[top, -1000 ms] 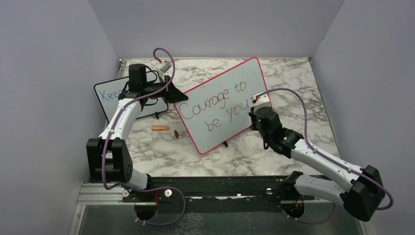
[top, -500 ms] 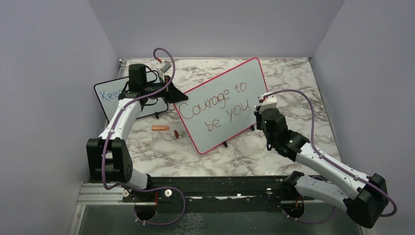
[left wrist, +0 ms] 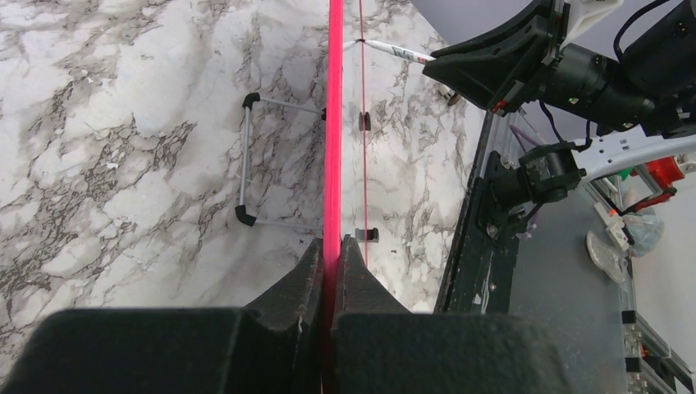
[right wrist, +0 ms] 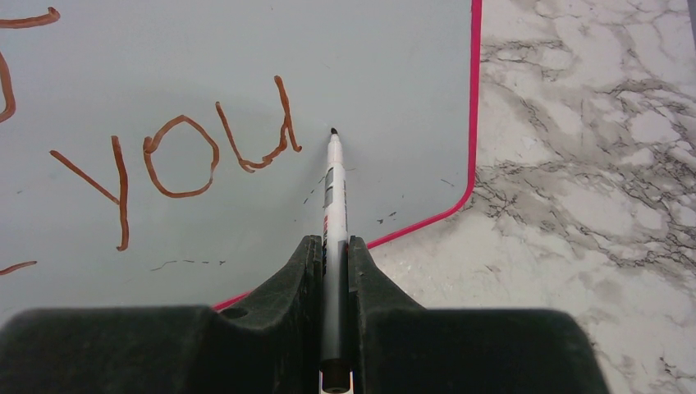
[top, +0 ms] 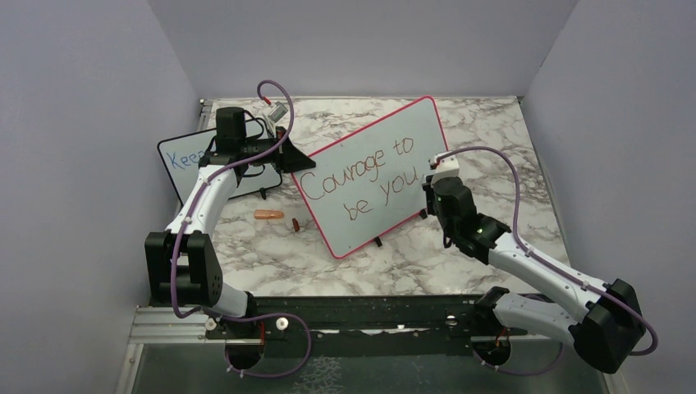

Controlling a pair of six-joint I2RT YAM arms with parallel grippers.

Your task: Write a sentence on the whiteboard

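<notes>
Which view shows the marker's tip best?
Right wrist: the marker runs up mid-frame, tip sharp against the whiteboard. Left wrist shows it small and distant; top external barely resolves it.

Whiteboard (top: 373, 176) stands across middle, blocking passage; orange piece (top: 268, 215) lies front-left; open marble tabletop (top: 492, 139) right of board.

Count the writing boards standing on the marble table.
2. The large rounded whiteboard with the red-pink frame stands mid-table; the smaller black-framed board with blue writing stands at the left, partly hidden behind the left arm.
</notes>
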